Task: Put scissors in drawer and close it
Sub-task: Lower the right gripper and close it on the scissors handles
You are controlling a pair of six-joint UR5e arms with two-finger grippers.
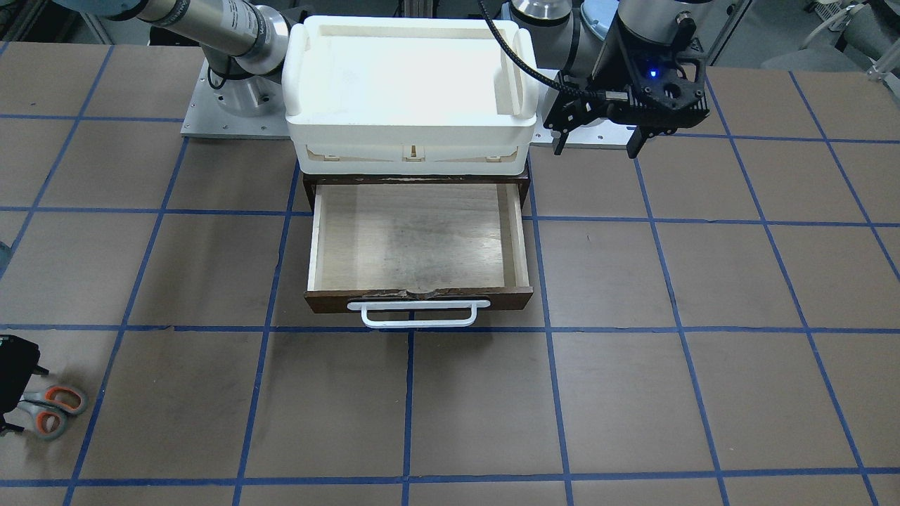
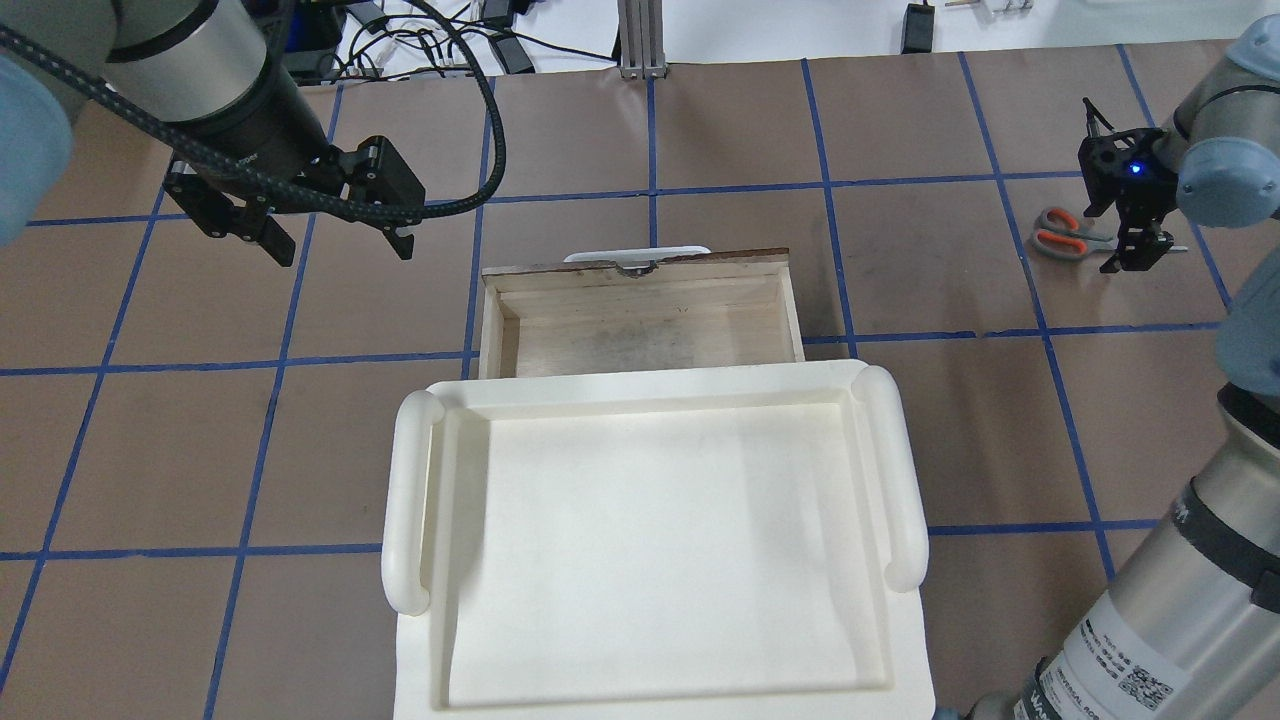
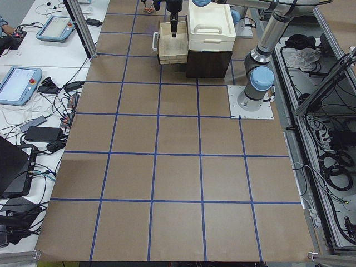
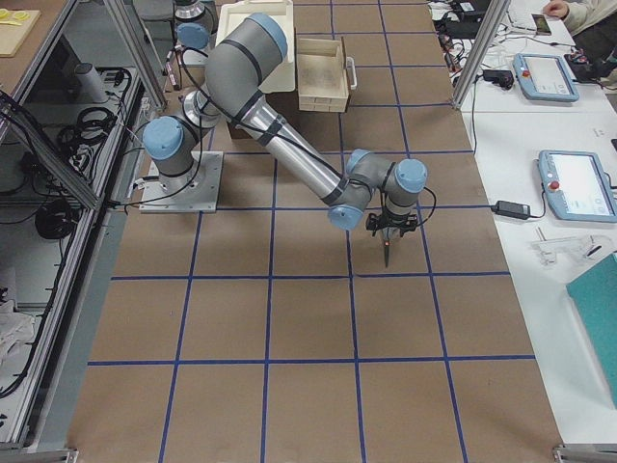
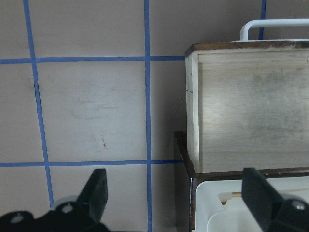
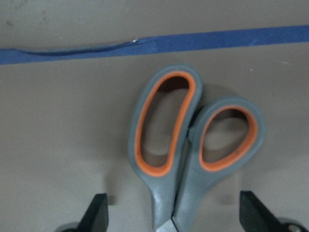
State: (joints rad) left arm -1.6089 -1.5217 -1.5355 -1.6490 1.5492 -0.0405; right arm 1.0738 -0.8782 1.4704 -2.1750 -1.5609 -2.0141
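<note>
The scissors [image 6: 193, 145], grey handles with orange-lined loops, lie flat on the table far out on my right side; they also show in the overhead view [image 2: 1062, 232] and the front view [image 1: 53, 411]. My right gripper [image 6: 174, 217] is open and low over them, one finger on each side just past the handles, blades hidden below the frame. It also shows in the overhead view [image 2: 1135, 250]. The dark brown drawer [image 1: 415, 239] is pulled open and empty, its white handle [image 1: 418, 314] in front. My left gripper [image 2: 340, 245] is open and empty, hovering beside the drawer's left side.
A white plastic tray [image 2: 650, 520] sits on top of the dark cabinet that holds the drawer. The table is brown with a blue tape grid. Operator desks with tablets [image 4: 576, 188] stand beyond the table's far edge.
</note>
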